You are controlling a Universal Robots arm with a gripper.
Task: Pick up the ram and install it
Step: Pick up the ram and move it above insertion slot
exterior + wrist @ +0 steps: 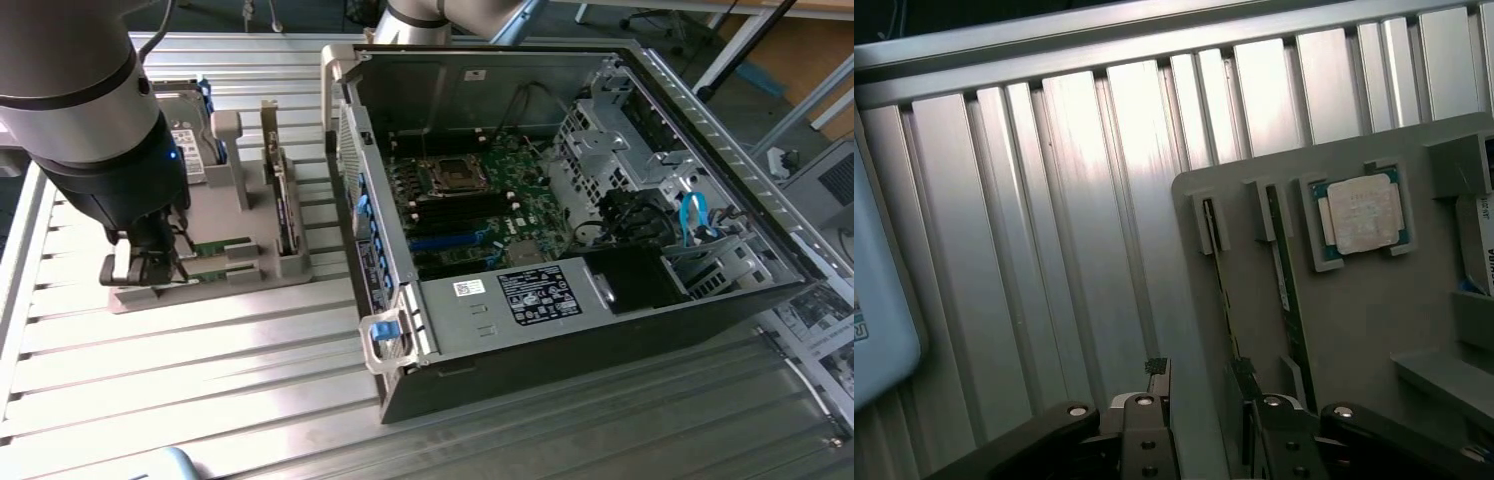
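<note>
Wrist view, ram (1222, 290) upright in gray holder (1354, 320)

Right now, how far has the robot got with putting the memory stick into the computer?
Barely begun. Done: nothing yet; the ram and its look-alike stick both stand in the grey holder. In hand: the open gripper hangs low over the holder, seemingly straddling the ram without gripping it. Left: lifting the ram and seating it in the open computer case.

Open computer case (561, 375) beside grey tray (200, 215) holding processor chip (1364, 213)
</note>
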